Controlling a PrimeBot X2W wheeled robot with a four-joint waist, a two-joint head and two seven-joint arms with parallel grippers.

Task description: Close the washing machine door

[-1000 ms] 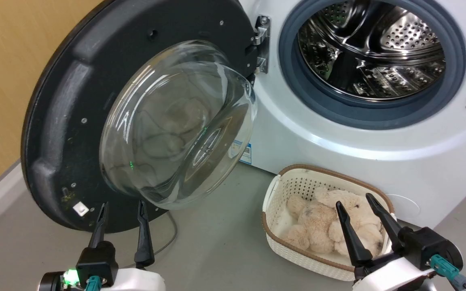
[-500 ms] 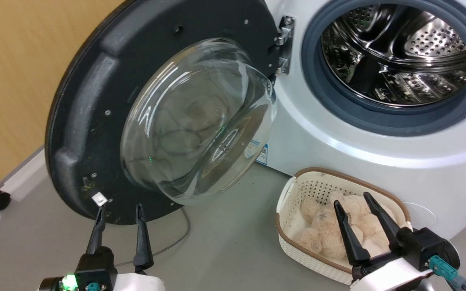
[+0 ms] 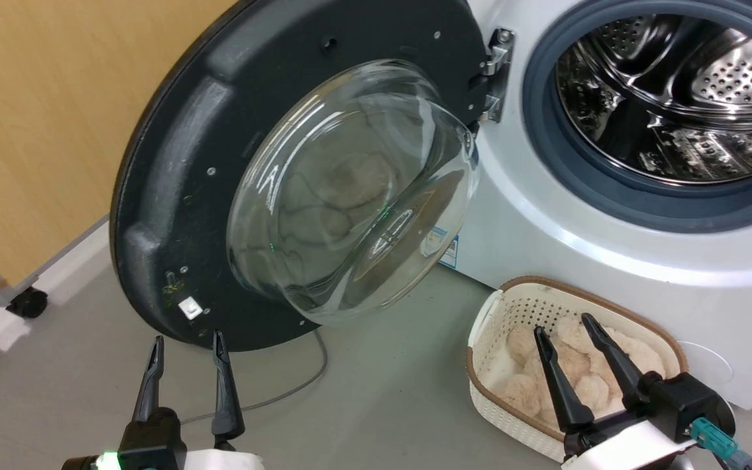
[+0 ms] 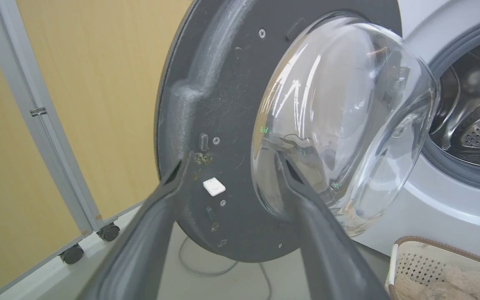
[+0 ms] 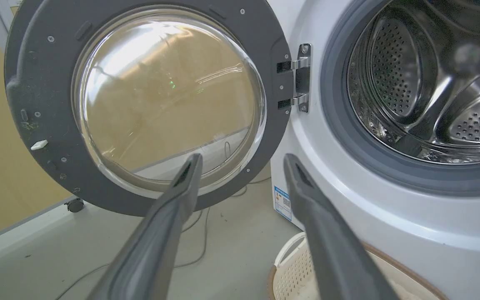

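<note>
A bare grey floor [image 3: 382, 405] runs to a yellow wood-grain wall [image 3: 36, 117], where black castors [image 3: 27, 303] carry a grey frame. The round, black-rimmed glass washing machine door [image 3: 180, 170] stands swung wide open, left of the big white washing machine [image 3: 546, 222]. The left gripper [image 3: 187, 337] and right gripper [image 3: 562, 323] hover empty, fingers spread. The steel drum is cut off at the head view's edge. The right fingers partly hide the white woven basket [image 3: 506, 408].

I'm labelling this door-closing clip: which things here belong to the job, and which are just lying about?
Job: washing machine door, standing open; washing machine.
Lying about: basket holding plush toys; grey cable on the floor; castors by the wall.
</note>
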